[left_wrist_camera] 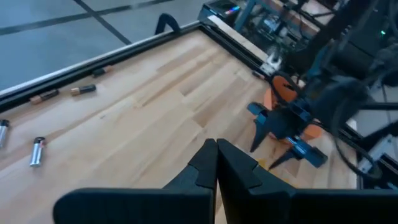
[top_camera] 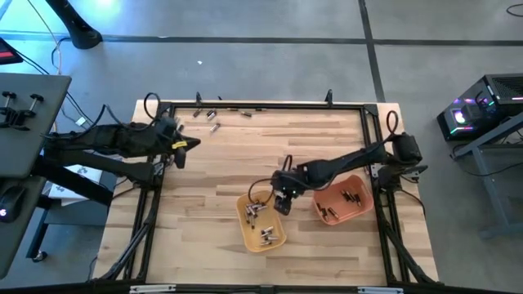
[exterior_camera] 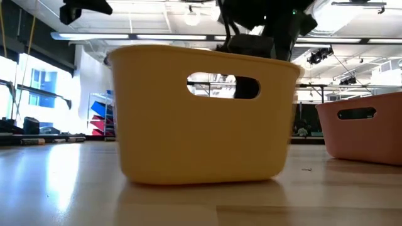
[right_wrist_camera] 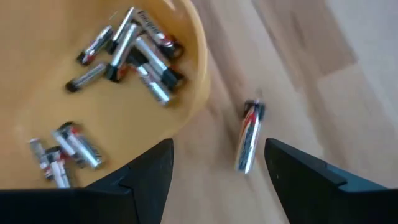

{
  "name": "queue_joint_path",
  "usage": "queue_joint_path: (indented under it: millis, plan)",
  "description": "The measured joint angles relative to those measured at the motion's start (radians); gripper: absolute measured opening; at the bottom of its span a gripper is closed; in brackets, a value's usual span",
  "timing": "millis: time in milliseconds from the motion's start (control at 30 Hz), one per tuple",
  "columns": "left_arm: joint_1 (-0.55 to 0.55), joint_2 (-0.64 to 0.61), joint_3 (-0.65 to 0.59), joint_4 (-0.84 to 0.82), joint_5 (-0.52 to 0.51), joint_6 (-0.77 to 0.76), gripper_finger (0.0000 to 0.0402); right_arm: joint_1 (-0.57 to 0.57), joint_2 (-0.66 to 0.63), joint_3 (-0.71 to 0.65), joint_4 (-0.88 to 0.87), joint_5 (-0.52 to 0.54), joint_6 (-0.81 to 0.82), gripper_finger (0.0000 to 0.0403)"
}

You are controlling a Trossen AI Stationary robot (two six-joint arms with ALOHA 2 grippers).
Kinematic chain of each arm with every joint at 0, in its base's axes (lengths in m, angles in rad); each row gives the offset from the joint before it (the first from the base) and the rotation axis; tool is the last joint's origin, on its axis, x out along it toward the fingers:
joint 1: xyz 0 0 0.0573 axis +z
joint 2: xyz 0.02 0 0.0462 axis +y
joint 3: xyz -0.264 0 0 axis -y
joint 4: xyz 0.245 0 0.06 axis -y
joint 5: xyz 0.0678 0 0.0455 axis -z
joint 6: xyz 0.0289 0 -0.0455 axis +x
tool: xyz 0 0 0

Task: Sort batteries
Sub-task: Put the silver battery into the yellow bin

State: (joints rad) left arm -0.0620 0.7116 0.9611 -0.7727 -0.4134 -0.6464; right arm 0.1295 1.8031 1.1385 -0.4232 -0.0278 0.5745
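My right gripper (top_camera: 282, 202) hangs open at the far right corner of the yellow tray (top_camera: 243, 214). In the right wrist view its fingers (right_wrist_camera: 149, 171) stand on either side of a silvery battery (right_wrist_camera: 249, 137) that lies on the wood just outside the yellow tray's rim (right_wrist_camera: 202, 56). Several silvery batteries (right_wrist_camera: 134, 53) lie inside that tray. The orange tray (top_camera: 364, 204) to its right holds a few dark batteries (top_camera: 351, 196). Loose batteries (top_camera: 212, 114) lie near the table's far edge. My left gripper (top_camera: 181, 151) waits shut at the table's left edge.
A black frame (top_camera: 270, 106) runs round the table. The wood between the loose batteries and the trays is bare. In the low view the yellow tray (exterior_camera: 201, 113) fills the foreground, with the orange tray (exterior_camera: 364, 125) to its right. Loose batteries (left_wrist_camera: 37, 151) show in the left wrist view.
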Motion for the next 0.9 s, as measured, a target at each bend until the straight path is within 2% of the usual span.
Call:
queue_joint_path:
  millis: [167,433,533,633,767,800,900]
  plan:
    - [0.000,0.014,0.000,-0.001,-0.013,-0.006,0.0000,0.017,0.052,0.032,-0.054,0.112,0.007,0.0247]
    - [0.000,0.045,0.000,-0.002,-0.011,-0.022,0.0000,0.014,0.145,0.121,-0.107,0.124,-0.009,0.0246]
    - [0.000,0.051,0.000,-0.002,-0.005,-0.024,0.0000,0.017,0.199,0.160,-0.150,0.126,0.018,0.0232]
    - [0.000,0.049,0.000,-0.002,0.006,-0.024,0.0000,0.030,0.242,0.198,-0.200,0.154,0.052,0.0180]
    - [0.000,0.013,0.011,0.078,-0.006,0.007,0.0000,0.051,0.256,0.211,-0.258,0.197,0.071,0.0043]
    - [0.000,0.000,0.021,0.126,-0.016,0.034,0.0000,0.051,0.243,0.210,-0.273,0.197,0.066,0.0027]
    - [0.001,-0.038,0.049,0.228,-0.067,0.153,0.0000,0.048,0.193,0.200,-0.332,0.172,0.047,0.0030]
